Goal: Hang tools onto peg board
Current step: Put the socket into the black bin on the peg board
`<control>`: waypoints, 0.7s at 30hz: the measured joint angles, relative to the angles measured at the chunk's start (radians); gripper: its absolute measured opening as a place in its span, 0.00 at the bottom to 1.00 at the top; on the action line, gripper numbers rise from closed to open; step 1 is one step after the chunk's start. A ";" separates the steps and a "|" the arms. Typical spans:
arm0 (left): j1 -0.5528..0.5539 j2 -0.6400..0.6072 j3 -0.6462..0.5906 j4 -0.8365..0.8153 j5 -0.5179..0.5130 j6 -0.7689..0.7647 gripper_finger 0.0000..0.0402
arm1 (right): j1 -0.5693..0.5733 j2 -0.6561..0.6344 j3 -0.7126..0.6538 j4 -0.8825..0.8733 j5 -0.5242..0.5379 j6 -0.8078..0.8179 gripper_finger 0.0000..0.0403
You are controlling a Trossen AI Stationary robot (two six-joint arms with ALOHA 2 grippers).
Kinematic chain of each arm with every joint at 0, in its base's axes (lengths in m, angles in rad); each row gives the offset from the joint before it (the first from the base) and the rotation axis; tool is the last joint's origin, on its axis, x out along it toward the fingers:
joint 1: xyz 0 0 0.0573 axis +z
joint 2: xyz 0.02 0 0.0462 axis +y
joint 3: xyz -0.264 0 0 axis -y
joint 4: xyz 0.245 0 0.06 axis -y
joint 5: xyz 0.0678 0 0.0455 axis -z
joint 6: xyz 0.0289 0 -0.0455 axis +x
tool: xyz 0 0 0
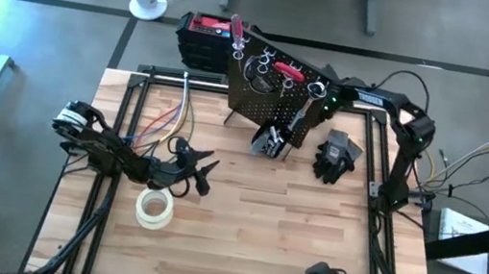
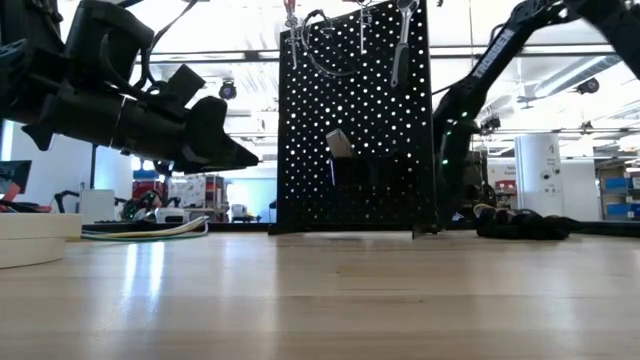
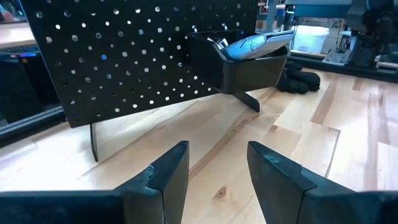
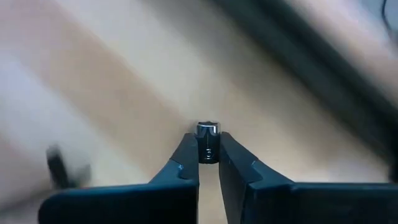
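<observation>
- One whitish tape roll lies on the table, near the left gripper.
- Left gripper: fingers apart, empty, pointing at the peg board.
- One peg board stands upright at the table's far edge; two red-handled tools hang near its top, and its one small bin holds a grey metal tool.
- Right gripper: behind the peg board, clamped on one short silvery bit between its fingertips.
- One pair of black gloves lies right of the board.

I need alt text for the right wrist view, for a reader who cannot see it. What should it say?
The right end effector is shut on a short silvery bit, held upright between its two dark fingers. Behind it, a blurred light wooden table fills most of the view.
</observation>
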 joint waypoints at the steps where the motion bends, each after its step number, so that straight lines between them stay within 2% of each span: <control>1: -0.001 0.000 0.000 0.000 0.002 -0.009 0.38 | 0.000 -0.025 -0.021 -0.013 0.001 0.000 0.03; 6: -0.007 0.000 0.000 -0.009 0.003 -0.032 0.38 | -0.003 -0.224 -0.160 0.018 -0.001 0.001 0.03; 15: -0.007 0.000 0.000 -0.023 0.003 -0.090 0.38 | 0.009 -0.663 -0.541 0.090 -0.013 0.103 0.03; 21: -0.006 0.000 0.001 -0.022 0.002 -0.108 0.38 | 0.094 -0.964 -0.760 0.147 -0.016 0.220 0.03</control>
